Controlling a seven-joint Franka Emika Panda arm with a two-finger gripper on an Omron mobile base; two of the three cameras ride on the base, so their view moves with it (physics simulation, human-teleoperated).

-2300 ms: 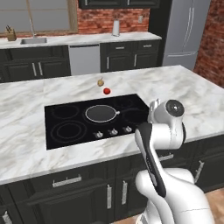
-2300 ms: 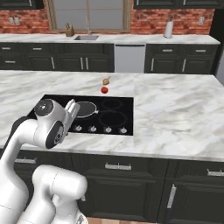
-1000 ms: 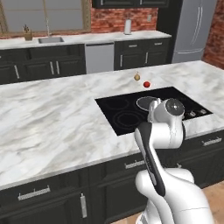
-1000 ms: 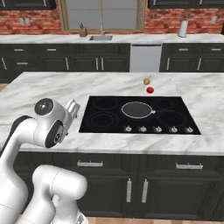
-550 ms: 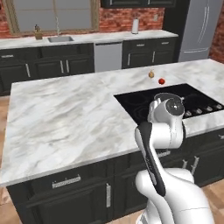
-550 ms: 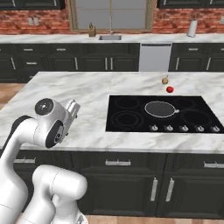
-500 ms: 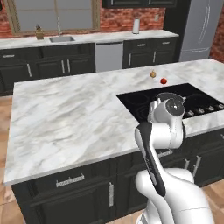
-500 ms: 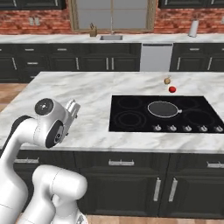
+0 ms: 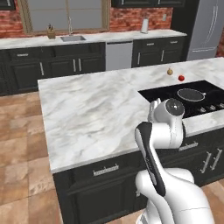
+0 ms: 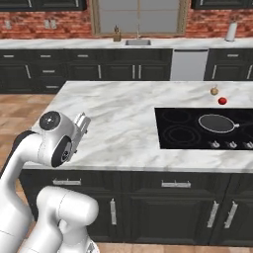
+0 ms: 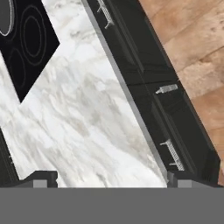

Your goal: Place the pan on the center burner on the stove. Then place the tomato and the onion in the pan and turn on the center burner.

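Beyond the arm, the stove (with pan) is cut off.

Pan sits on stove; tomato, onion behind on counter.

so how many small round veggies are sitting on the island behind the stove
2: the onion on the marble just beyond the stove, and the tomato beside it, nearer the cooktop's back edge. Neither is in the pan.

Kitchen (rendered) | marble island — cooktop | sink, fridge, brick wall
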